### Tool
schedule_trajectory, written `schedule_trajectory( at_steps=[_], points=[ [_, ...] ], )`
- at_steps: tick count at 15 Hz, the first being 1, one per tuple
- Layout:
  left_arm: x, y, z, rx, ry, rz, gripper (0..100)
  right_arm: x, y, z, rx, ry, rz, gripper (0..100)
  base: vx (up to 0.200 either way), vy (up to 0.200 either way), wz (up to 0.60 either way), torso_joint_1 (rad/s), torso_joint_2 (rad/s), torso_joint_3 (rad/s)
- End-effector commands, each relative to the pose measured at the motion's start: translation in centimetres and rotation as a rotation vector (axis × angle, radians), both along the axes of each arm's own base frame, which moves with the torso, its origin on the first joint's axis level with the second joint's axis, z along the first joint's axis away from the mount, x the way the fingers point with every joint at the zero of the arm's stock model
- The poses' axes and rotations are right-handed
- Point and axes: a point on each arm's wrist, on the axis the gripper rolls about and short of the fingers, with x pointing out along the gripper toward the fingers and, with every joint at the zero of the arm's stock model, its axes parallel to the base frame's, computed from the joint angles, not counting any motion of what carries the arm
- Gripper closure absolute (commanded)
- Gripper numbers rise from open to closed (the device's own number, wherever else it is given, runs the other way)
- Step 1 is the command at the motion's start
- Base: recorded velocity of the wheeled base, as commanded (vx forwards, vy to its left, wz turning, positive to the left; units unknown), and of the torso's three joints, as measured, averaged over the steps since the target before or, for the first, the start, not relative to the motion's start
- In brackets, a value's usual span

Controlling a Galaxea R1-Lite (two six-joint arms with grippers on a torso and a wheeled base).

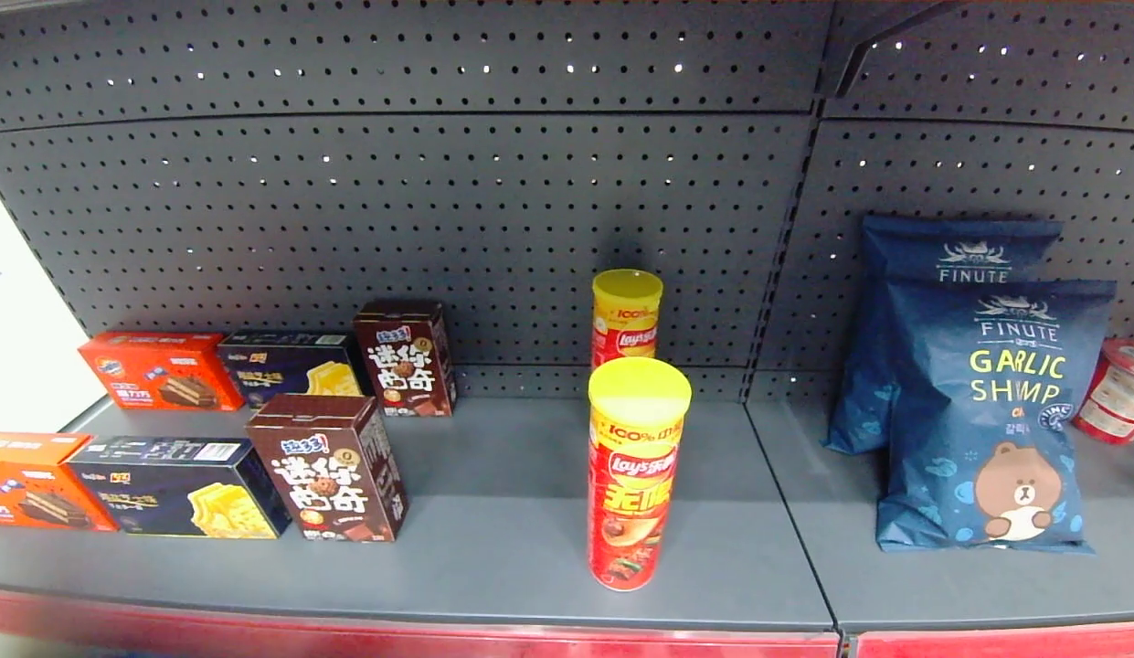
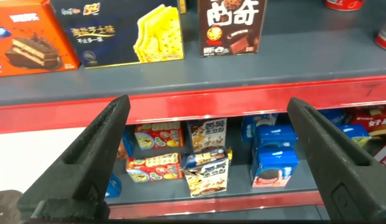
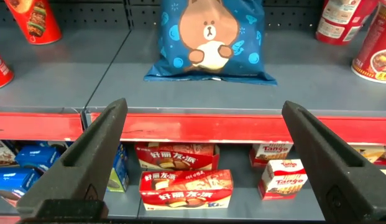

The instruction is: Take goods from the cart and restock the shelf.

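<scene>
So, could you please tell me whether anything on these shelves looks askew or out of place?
Only one thing: on the lower shelf, a brown-and-white snack box sits tilted, while the blue boxes beside it stand straight. Nothing looks spilled or damaged on the upper shelf.

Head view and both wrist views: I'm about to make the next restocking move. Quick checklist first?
1. Left end effector open, empty: ok.
2. Right end effector open, empty: ok.
3. Bare gap on grey metal shelf between front brown cardboard cookie box and front red chip can with yellow lid: ok.
4. That can upright: ok.
5. Front dark blue bear-print snack bag clear of the shelf's front edge: ok.
6. Goods in hand to place: not ok.
</scene>
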Motion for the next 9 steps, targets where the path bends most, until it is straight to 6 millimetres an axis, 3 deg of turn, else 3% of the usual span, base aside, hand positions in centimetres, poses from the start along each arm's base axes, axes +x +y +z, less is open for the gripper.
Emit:
schedule_trajectory(
  at_steps=[1, 9],
  points=[
    [0.02, 0.00, -0.02, 0.000, 0.003, 0.000, 0, 0.01, 0.00, 0.00, 0.000, 0.001, 0.000, 0, 0.000, 0.000, 0.00, 0.000, 0.00, 0.000],
    [0.01, 0.00, 0.02, 0.001, 0.002, -0.001, 0, 0.01, 0.00, 0.00, -0.003, 0.001, -0.001, 0, 0.000, 0.000, 0.00, 0.000, 0.00, 0.000]
  ],
)
